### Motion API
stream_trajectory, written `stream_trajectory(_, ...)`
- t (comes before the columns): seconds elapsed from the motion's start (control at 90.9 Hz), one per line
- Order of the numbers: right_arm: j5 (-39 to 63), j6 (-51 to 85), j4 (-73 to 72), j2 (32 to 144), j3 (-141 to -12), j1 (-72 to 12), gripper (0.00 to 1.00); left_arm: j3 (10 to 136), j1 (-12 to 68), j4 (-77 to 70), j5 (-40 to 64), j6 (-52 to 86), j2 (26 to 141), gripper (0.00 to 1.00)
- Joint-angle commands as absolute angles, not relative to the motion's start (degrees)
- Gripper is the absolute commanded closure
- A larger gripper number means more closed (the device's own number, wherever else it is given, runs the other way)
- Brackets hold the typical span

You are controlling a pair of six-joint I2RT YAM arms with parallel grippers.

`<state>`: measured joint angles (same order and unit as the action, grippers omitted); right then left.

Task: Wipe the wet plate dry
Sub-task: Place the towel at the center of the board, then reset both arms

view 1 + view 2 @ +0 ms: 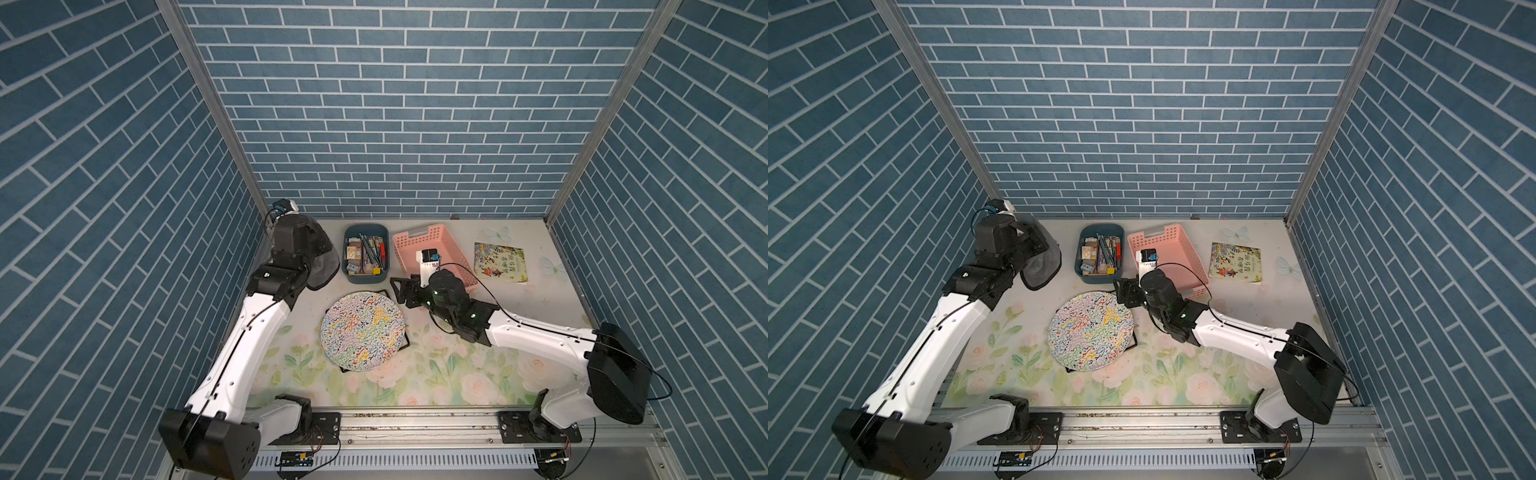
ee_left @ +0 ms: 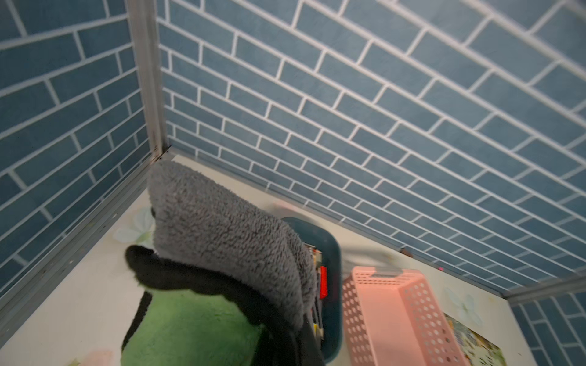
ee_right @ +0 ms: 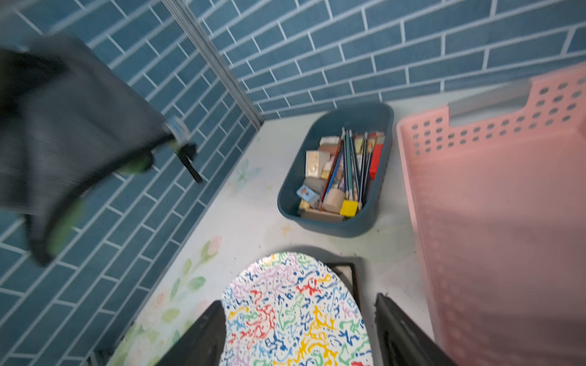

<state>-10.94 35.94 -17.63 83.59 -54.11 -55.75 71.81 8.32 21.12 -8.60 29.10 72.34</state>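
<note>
Quickly: floral table (image 1: 457, 374), blue brick-print walls (image 1: 374, 124). Plate (image 1: 361, 330) on black rack (image 3: 354, 279) — right gripper (image 1: 400, 291) spread apart at plate's far rim; left gripper (image 1: 1027, 245) clamps grey cloth (image 1: 324, 259) far-left of plate (book (image 1: 500, 262) title unreadable).

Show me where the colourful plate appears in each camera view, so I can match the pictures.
Top view: plate low in the picture, just left of centre.
Top view: plate at the same height, further left.
Left wrist: not in it; grey cloth fills the foreground.
Right wrist: plate framed by the open right claw.
Shared landmark: blue bin, in all four views.
</note>
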Motion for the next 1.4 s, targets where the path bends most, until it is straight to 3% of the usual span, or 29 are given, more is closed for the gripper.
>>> stream_trajectory(0.0, -13.7, 36.0, -18.9, 81.9, -51.4, -53.9, 0.23, 74.7, 2.8, 21.9, -5.9, 29.3, 81.5, 0.94)
stream_trajectory(0.099, -13.2, 37.5, -19.4, 80.0, -49.7, -52.7, 0.23, 79.2, 0.8, 21.5, -6.2, 28.0, 92.9, 0.89)
stream_trajectory(0.165, -13.4, 38.1, -19.7, 78.9, -48.7, -52.1, 0.23, 83.4, 0.5, 22.7, -6.9, 26.6, 99.3, 0.76)
stream_trajectory(0.198, -13.5, 38.1, -19.5, 78.3, -48.4, -52.0, 0.23, 85.8, 0.3, 23.7, -7.0, 25.9, 102.7, 0.65)
stream_trajectory(0.275, -13.5, 38.0, -18.8, 77.2, -47.9, -51.5, 0.23, 88.9, 0.0, 25.3, -6.3, 25.0, 107.2, 0.14)
stream_trajectory(0.297, -13.4, 37.9, -18.5, 76.9, -47.9, -51.4, 0.23, 89.5, -0.1, 25.3, -6.0, 24.8, 107.8, 0.04)
stream_trajectory(0.319, -13.4, 37.9, -18.3, 76.5, -47.9, -51.2, 0.23, 90.1, -0.2, 25.6, -5.4, 24.6, 108.2, 0.01)
stream_trajectory(0.451, -13.8, 38.0, -18.6, 73.4, -46.1, -50.4, 0.23, 94.1, -0.5, 30.1, -2.9, 24.6, 108.0, 0.0)
stream_trajectory(0.704, -13.9, 35.8, -17.6, 64.6, -41.0, -41.1, 0.21, 87.7, -0.5, 27.1, 1.9, 25.2, 93.5, 0.0)
stream_trajectory(1.034, -30.5, 25.4, -17.7, 49.3, -25.5, -19.5, 0.15, 58.8, -0.4, 7.8, -0.5, 23.2, 64.0, 0.0)
stream_trajectory(1.155, -29.2, 24.5, -20.0, 51.8, -21.8, -12.4, 0.14, 50.5, -0.4, 4.4, -0.3, 20.9, 59.1, 0.0)
stream_trajectory(1.386, -29.9, 23.1, -25.2, 66.8, -22.4, -4.0, 0.13, 44.8, -0.4, 4.2, 1.8, 17.1, 55.6, 0.0)
